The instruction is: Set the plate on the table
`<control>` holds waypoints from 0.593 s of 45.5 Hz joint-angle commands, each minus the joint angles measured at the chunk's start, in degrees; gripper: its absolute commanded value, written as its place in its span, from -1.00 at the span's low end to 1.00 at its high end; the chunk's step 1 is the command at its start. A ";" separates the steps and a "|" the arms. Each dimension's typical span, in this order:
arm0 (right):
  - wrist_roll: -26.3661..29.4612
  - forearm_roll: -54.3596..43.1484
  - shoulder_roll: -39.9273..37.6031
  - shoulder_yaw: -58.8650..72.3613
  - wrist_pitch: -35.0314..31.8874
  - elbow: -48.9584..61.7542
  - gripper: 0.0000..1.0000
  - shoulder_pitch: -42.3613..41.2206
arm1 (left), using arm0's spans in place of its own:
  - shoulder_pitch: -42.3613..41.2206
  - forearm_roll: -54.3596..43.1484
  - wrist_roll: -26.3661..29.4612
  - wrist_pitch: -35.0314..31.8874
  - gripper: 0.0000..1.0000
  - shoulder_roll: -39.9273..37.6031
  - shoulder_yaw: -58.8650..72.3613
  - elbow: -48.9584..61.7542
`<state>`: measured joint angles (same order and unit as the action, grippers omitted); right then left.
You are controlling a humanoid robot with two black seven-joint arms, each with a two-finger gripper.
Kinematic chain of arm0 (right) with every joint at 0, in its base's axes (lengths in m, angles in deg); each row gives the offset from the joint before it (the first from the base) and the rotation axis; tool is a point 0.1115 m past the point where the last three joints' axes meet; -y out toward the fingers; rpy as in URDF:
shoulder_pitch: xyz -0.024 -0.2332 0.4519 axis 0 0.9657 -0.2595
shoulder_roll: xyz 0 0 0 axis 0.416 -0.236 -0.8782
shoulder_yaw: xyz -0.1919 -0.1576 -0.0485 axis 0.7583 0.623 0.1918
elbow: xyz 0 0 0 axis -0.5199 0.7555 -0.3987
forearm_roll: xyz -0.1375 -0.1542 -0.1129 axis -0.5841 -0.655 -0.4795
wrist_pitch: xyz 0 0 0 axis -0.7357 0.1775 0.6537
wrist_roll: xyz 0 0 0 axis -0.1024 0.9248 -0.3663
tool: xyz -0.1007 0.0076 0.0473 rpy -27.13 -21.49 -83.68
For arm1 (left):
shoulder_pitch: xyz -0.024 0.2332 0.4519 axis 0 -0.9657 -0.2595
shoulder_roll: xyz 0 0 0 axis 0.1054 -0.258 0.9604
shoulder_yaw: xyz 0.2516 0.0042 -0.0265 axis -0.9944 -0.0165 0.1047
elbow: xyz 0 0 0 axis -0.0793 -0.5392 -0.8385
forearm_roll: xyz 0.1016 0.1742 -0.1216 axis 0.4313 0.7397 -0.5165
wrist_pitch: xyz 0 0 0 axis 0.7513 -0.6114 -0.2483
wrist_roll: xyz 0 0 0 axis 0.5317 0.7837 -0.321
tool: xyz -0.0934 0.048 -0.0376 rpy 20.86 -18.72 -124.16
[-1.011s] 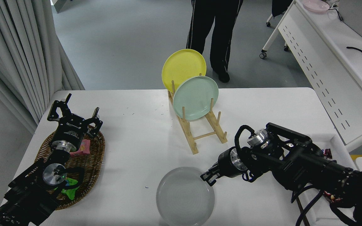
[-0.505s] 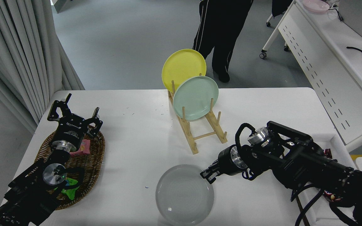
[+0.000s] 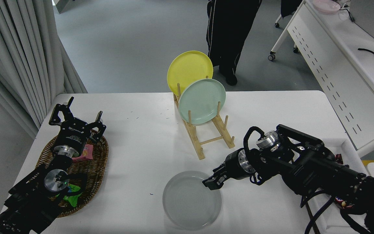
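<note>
The light grey plate (image 3: 190, 201) lies flat, low over or on the white table (image 3: 135, 152) near its front edge. My right gripper (image 3: 211, 182) comes in from the right and is opening at the plate's upper right rim. I cannot tell whether the plate's underside touches the tabletop. My left gripper (image 3: 76, 117) is parked open and empty over a wicker basket at the lower left.
A wooden plate rack (image 3: 206, 136) stands at mid table with a mint green plate (image 3: 202, 101) and a yellow plate (image 3: 189, 70) upright in it. The wicker basket (image 3: 89, 182) holds snack packets. A person's legs (image 3: 229, 32) stand beyond the far edge. A white perforated-panel desk (image 3: 333, 68) is at the right.
The grey plate has come down and now looks smaller and flatter. My right gripper moved slightly left. The person shifted to the right.
</note>
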<state>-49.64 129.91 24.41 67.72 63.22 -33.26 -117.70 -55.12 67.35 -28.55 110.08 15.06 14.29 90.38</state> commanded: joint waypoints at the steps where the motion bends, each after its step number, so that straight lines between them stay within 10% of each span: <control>1: 0.00 0.11 -1.10 -0.30 -6.67 -5.12 1.00 -2.47 | 0.00 -0.03 0.00 0.01 1.00 0.00 0.00 0.00; 27: -3.95 -10.34 -3.65 -6.88 -39.02 -8.90 1.00 -0.36 | 0.00 -0.03 -0.08 0.01 1.00 0.00 0.00 0.00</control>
<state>-50.38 125.28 20.98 64.40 34.51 -41.87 -120.01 -55.12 67.35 -28.54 110.08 15.06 14.31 90.38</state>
